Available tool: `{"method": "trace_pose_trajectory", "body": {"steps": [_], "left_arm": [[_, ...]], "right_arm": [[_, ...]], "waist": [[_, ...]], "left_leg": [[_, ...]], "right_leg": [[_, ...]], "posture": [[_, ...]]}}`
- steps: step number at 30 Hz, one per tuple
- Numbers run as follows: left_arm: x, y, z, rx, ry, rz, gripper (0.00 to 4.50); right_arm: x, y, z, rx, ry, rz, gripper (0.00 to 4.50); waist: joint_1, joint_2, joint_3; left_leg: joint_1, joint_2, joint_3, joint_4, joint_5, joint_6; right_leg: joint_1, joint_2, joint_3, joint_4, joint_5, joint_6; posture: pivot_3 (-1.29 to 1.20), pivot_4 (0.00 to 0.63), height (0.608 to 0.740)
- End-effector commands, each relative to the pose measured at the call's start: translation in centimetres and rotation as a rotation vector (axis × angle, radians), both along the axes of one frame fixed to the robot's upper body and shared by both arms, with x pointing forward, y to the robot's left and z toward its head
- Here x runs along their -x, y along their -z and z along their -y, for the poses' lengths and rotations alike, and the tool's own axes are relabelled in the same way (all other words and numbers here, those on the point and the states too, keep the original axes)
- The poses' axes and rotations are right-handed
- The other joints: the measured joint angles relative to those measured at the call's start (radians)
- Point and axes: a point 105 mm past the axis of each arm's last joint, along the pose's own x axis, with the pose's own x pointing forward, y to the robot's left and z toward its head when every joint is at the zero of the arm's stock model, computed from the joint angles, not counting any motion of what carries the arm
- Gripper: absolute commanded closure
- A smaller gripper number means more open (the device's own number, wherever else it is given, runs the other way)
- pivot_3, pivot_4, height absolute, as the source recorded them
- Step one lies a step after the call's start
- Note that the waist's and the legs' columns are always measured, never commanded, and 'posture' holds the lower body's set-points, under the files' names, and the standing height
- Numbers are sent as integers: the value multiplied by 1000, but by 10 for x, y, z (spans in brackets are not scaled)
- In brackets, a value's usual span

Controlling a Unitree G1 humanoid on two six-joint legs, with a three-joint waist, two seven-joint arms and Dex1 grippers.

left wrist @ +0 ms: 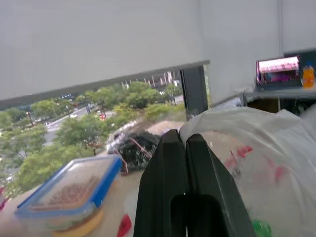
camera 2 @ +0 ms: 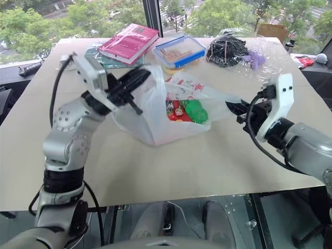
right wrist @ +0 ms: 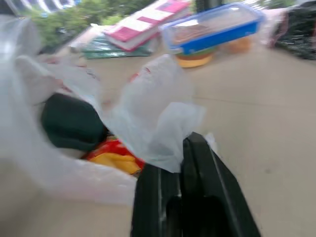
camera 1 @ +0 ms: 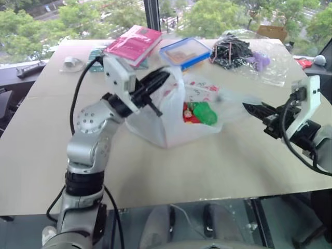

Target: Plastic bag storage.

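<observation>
The large thin translucent white plastic bag [camera 1: 171,111] with red printed logos stands crinkled near the middle of the pale beige desk [camera 1: 171,171], its base resting on the surface and its upper edges drawn up and apart. A green item [camera 1: 203,113] and a red and yellow packet [camera 1: 187,115] show through its open mouth.

The left claw [camera 1: 158,83] has its two black fingers pressed together, clamped on the bag's upper edge on the side toward the desk's left edge. The right claw [camera 2: 231,107] is likewise closed, pinching a stretched flap of the bag on the side toward the desk's right edge; the film bunches just at its fingertips in the right wrist view.

Along the far edge of the desk lie a pink and white flat box [camera 1: 134,43], a clear rectangular container with a blue rim [camera 1: 185,52], and a clear unprinted bag holding dark cords and purple pieces [camera 1: 244,54].
</observation>
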Motion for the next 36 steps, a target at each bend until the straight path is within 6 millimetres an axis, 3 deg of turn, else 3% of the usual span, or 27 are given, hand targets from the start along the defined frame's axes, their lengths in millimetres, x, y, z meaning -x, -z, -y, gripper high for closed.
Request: {"method": "trace_pose_trajectory", "body": {"steps": [1, 5, 8, 11, 15, 19, 23, 30, 33, 36], "left_arm": [[-5, -64, -14, 198, -25, 79, 4500], [-19, -114, -26, 376, -16, 100, 4500], [-37, -129, -35, 441, -34, 93, 4500], [-55, -134, -37, 469, -56, 85, 4500], [-62, -133, -21, 433, -6, 99, 4500], [-59, -106, 6, 335, 87, 81, 4500], [-49, -68, 21, 245, 131, 34, 4500], [-28, 2, 13, 109, 74, -108, 4500], [-24, 25, 9, 51, 48, -149, 4500], [-21, 38, 0, 16, 11, -170, 4500]], "right_arm": [[11, -79, 6, -223, -88, 205, 4443], [7, -146, 24, -415, -100, 339, 4443], [-1, -184, 45, -518, -51, 411, 4443], [-6, -204, 58, -524, -8, 453, 4443], [-7, -207, 66, -435, 41, 478, 4443], [3, -181, 63, -328, 44, 454, 4443], [10, -125, 55, -200, 75, 349, 4443], [19, -7, 17, 61, 55, 78, 4443], [20, 23, 18, 159, 82, 13, 4443], [22, 40, 24, 246, 114, -3, 4443]], "waist": [[-1, 0, 0], [0, 0, 0], [0, 0, 1], [1, 0, 0], [-1, 0, 0], [-1, 0, 0], [0, 1, 0], [-7, 1, -1], [-3, 2, -1], [1, 2, -1]], "left_leg": [[0, -1, 0, 0, 0, 0], [0, -2, 1, -1, -1, 1], [-3, -3, 3, -2, 1, -1], [-8, -4, 8, -2, 1, -1], [-16, -4, 8, -2, 0, 0], [-19, -3, 9, -3, -1, 1], [-19, -2, 9, -5, -1, 1], [-15, -1, 8, -1, -1, 1], [-10, -1, 7, 1, -1, 1], [-4, -1, 6, 7, -3, 5]], "right_leg": [[0, 0, 0, 0, 0, 1], [0, 0, 0, -2, 1, 1], [-4, -1, 1, -1, 1, 1], [-7, -1, -1, -2, 1, 2], [-11, -2, -2, -3, 1, 2], [-14, -4, -3, -4, 1, 3], [-15, -6, -2, -3, 1, 3], [-15, -5, 2, 0, 1, 4], [-11, -5, 3, 0, 1, 4], [-2, -2, 3, 0, 1, 4]], "posture": [[0, 150, 740], [0, 150, 740], [0, 150, 740], [0, 150, 740], [0, 150, 740], [0, 150, 740], [0, 150, 740], [0, 150, 740], [0, 150, 740], [0, 150, 740]]}}
